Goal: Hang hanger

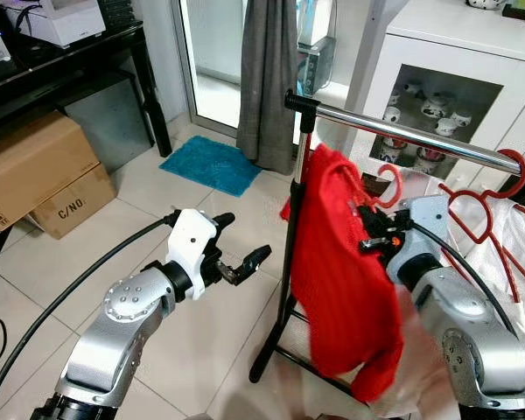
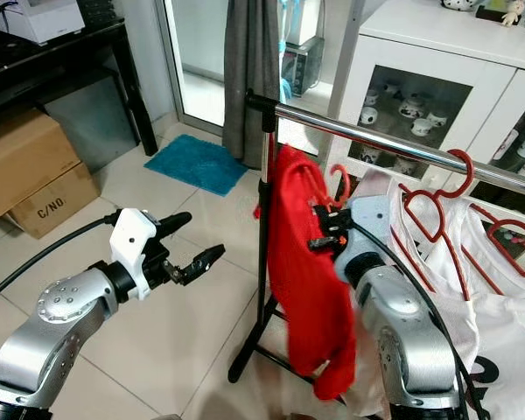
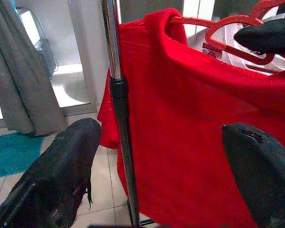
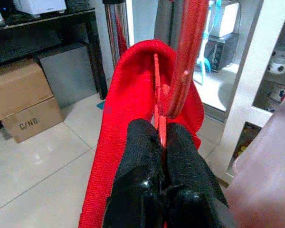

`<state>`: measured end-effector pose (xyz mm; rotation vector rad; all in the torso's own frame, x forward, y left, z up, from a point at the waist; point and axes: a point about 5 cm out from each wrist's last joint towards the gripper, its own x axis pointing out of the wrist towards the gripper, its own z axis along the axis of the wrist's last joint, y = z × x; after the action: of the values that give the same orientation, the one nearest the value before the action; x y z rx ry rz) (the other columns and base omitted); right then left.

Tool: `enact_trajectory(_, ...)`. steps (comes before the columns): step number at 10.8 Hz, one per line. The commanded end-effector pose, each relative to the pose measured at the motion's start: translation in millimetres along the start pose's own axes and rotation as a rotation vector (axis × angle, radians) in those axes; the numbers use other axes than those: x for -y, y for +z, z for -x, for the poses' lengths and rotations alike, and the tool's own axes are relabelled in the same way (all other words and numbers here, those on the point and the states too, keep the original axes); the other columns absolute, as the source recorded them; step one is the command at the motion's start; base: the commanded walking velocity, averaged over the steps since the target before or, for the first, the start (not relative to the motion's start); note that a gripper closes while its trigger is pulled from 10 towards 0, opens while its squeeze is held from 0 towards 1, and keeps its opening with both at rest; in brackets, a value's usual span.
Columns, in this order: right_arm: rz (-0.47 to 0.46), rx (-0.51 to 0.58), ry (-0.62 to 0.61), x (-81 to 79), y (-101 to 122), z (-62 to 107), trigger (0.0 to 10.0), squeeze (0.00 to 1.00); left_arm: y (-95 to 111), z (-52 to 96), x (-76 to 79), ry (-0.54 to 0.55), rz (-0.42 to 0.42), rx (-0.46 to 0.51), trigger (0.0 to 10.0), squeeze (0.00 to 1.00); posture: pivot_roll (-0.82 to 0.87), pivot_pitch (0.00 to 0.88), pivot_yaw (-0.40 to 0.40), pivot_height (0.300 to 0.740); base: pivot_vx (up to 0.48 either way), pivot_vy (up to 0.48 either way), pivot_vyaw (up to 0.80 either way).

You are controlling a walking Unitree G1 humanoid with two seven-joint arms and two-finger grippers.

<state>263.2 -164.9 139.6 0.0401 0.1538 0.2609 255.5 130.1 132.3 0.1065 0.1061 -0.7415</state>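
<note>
Head views: the right end effector carries the red hanger with its red shirt just below the rail. Left wrist: left end effector spread, idle. Right wrist: fingers clamped on hanger; next, hook it over.

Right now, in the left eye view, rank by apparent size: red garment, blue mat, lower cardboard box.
1. red garment, largest, though nearest the camera
2. blue mat and lower cardboard box look alike; unranked

The red shirt hides most of its hanger — only the hook and part of the frame show.
</note>
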Motion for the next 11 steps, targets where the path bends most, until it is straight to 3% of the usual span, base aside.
enact_trajectory(1,0.019,0.047,0.002,-0.6,8.6,0.4,0.0,0.00,1.2,0.3,-1.7,0.015,-0.015,0.001,10.0,0.93,-0.07,0.000,0.007,0.740,0.000,0.000,0.00)
enact_trajectory(9,0.062,0.049,-0.004,-2.1,8.1,-7.0,0.0,0.00,-0.7,3.9,-3.2,0.047,-0.010,0.007,10.0,0.92,-0.05,0.000,-0.019,0.740,-0.234,0.000,0.00)
enact_trajectory(11,0.049,0.065,0.123,-17.7,13.1,-2.1,0.0,0.00,2.0,-3.3,-1.2,0.015,-0.009,0.019,10.0,0.91,-0.07,0.000,-0.001,0.740,-0.131,0.000,0.00)
